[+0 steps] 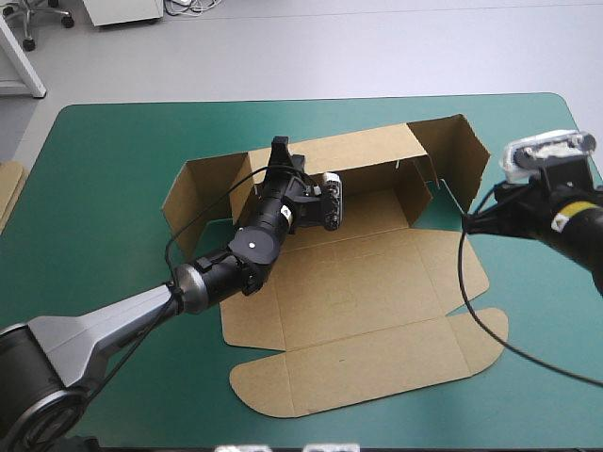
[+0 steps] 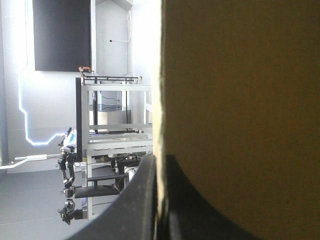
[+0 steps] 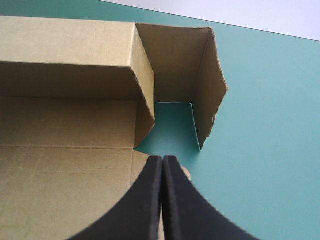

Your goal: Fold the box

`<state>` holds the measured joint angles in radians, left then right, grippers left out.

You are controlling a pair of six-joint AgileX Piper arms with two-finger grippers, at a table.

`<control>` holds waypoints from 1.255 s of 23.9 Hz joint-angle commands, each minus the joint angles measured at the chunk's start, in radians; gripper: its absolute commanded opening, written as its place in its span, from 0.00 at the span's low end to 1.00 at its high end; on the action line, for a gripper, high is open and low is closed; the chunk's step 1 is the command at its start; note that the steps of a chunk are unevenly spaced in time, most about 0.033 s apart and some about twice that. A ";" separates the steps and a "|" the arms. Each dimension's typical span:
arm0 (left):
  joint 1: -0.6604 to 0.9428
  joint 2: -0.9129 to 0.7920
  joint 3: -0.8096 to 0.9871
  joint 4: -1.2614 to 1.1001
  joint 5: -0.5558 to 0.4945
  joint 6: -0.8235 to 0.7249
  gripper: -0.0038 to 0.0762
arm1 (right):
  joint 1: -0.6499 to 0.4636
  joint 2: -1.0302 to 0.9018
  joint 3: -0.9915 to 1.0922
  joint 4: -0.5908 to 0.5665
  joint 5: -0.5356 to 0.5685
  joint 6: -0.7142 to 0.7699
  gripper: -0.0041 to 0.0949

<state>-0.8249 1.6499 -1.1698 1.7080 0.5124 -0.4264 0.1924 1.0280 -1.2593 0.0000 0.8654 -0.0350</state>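
The brown box (image 1: 358,301) lies in the middle of the teal-green table, its floor and lid flat and its back wall (image 1: 363,155) raised. Side flaps stand up at both back corners. My left gripper (image 1: 279,147) reaches over the floor to the top of the back wall near its left end. In the left wrist view the fingers (image 2: 159,161) are all but shut, with the wall's edge (image 2: 240,100) between them. My right gripper (image 1: 473,218) is shut at the box's right edge. In the right wrist view its tips (image 3: 162,159) point at the right corner flap (image 3: 172,65), with nothing held.
An edge of more brown board (image 1: 9,188) shows at the table's left edge. Bare teal-green cover (image 1: 113,188) lies left of the box, and more (image 3: 270,125) lies beyond its right corner.
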 commanded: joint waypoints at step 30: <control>-0.002 -0.045 -0.036 0.112 0.033 -0.013 0.04 | -0.179 1.014 -1.052 0.286 0.103 -0.107 0.02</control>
<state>-0.8249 1.6510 -1.1717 1.7080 0.5190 -0.4283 0.0210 2.0711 -2.2599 0.2550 1.0154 -0.1240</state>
